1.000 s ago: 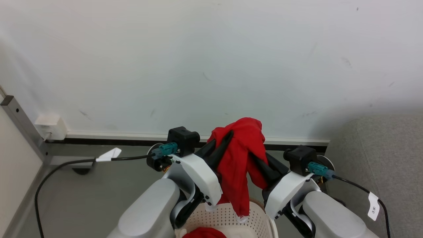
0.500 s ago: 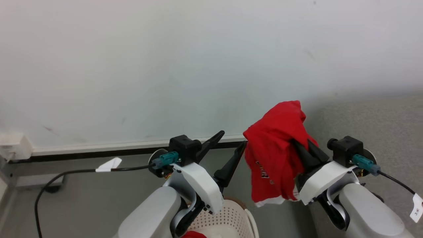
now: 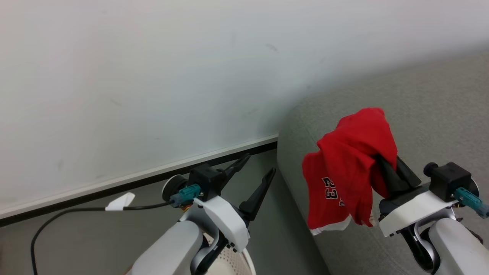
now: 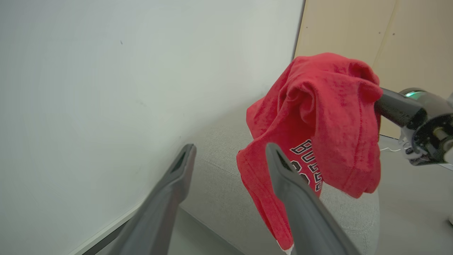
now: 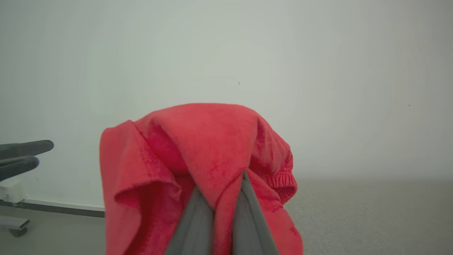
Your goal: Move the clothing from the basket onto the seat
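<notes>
A bright red piece of clothing (image 3: 351, 164) with white lettering hangs bunched over my right gripper (image 3: 389, 172), which is shut on it, its fingertips buried in the fabric. It hangs in front of the light-grey seat (image 3: 420, 99), near its rounded left end. My left gripper (image 3: 260, 163) is open and empty, off to the left over the floor. A sliver of the perforated cream basket (image 3: 238, 261) peeks out under my left forearm. The left wrist view looks between my open left gripper (image 4: 230, 148) at the clothing (image 4: 318, 117). In the right wrist view the clothing (image 5: 205, 141) drapes my right gripper (image 5: 221, 191).
A pale wall with a white and black baseboard (image 3: 153, 177) runs behind. A black cable with a white tag (image 3: 118, 201) trails over the grey floor at left. A beige panel (image 4: 354, 28) stands beyond the seat's far end.
The head camera has swung right, bringing the seat into view. My left gripper opened and let go of the clothing. My right gripper carried it away from the left gripper, in front of the seat.
</notes>
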